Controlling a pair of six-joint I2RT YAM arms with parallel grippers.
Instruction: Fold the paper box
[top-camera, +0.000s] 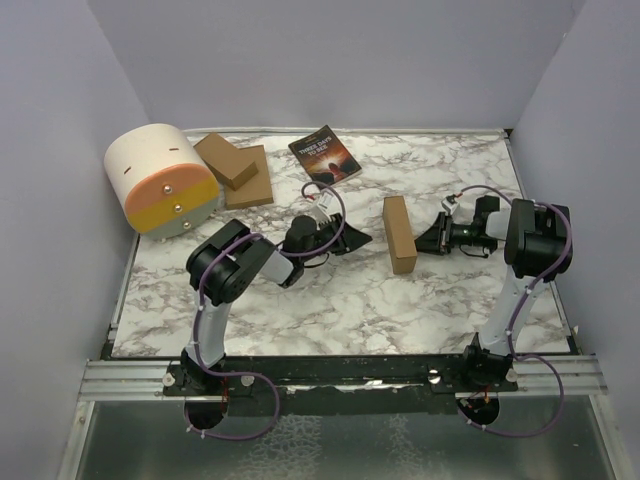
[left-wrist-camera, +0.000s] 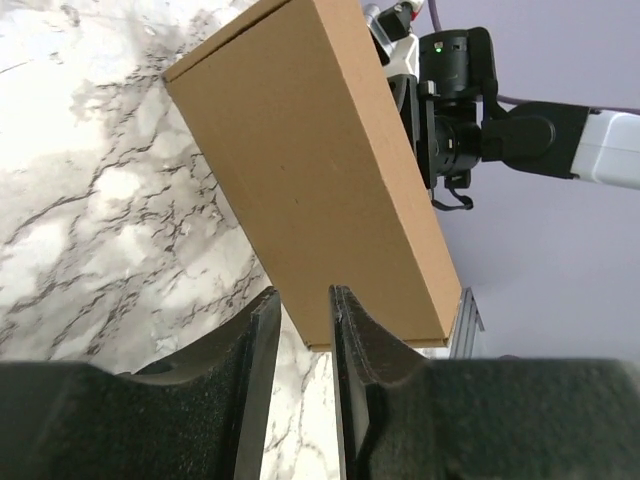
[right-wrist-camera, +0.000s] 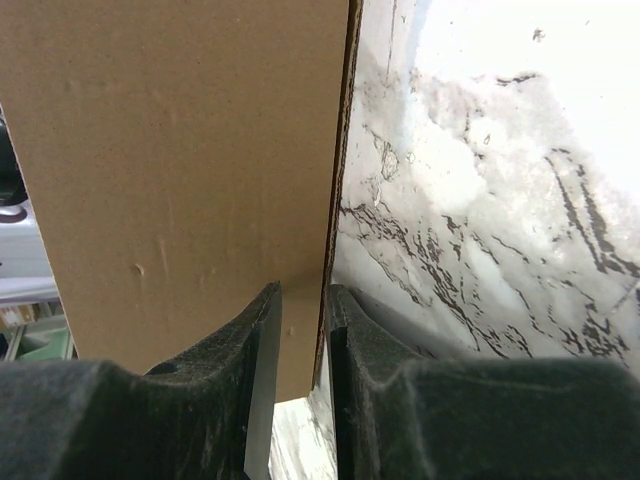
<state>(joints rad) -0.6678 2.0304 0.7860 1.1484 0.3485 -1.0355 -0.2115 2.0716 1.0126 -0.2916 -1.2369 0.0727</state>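
Left end effector (left-wrist-camera: 305, 295), right end effector (right-wrist-camera: 300, 292) barely open, empty; overhead: paper box (top-camera: 400, 233) between.

Bright even light, soft shadows, washed-out table (right-wrist-camera: 520, 80), blurred near foregrounds.
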